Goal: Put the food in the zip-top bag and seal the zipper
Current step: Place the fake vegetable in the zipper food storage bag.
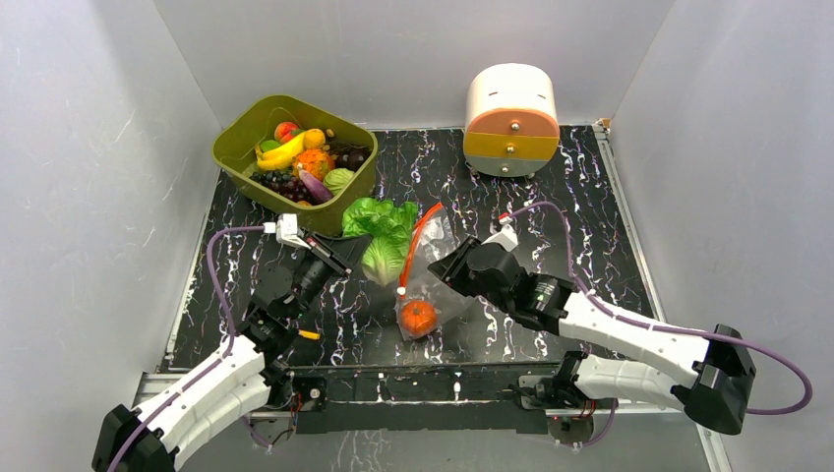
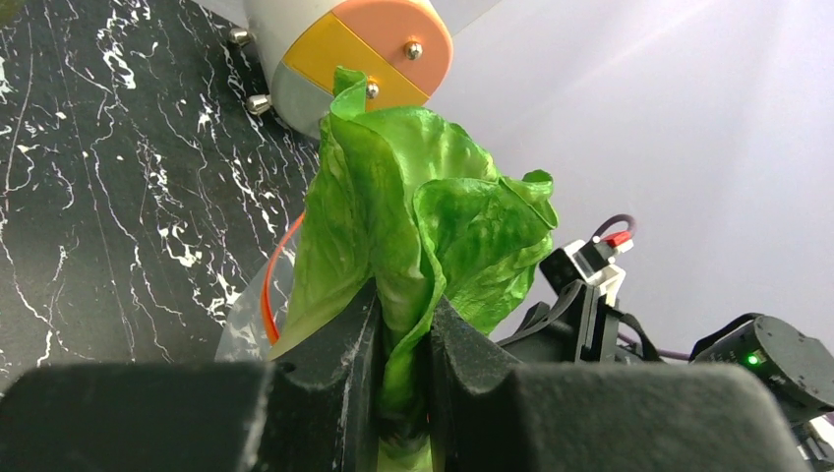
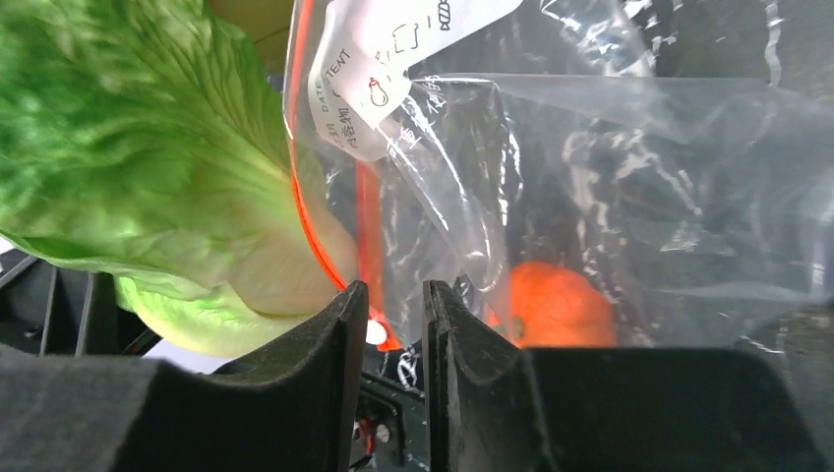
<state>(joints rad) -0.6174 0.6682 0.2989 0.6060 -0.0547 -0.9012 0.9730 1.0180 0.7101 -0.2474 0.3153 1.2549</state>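
Green lettuce (image 1: 382, 236) is what catches the eye. The left fingers (image 2: 403, 339) are clamped tight on the leaves at its left side, and the crinkled leaves fan up past the tips. From above, it sits over the black marbled counter (image 1: 551, 197), just in front of the bin (image 1: 231, 147) and right against the left side of the bag (image 1: 438, 280).

The bag stands tilted near the middle of the counter, with its mouth turned toward the lettuce. The zipper (image 1: 418, 241) runs as a thin red-orange line from the upper end down toward the near edge. In the right wrist view that strip curves down along the right edge of the lettuce. I cannot tell whether any leaf is past the mouth.

The right fingers (image 3: 395, 305) are drawn close together at the bag's right edge, and clear film and the lower end of the zipper run down into the narrow gap between them. They are not yet pinched on the bag. A white printed label (image 3: 393, 59) shows near the mouth.

One round orange piece (image 1: 418, 317) lies inside the bag at its lower, near end.

The olive bin at the back left holds the rest of the toy food (image 1: 300, 157), in yellow, orange, green and dark purple. A rounded drawer box (image 1: 509, 120) in white, orange and yellow stands at the back right, well apart from both arms.
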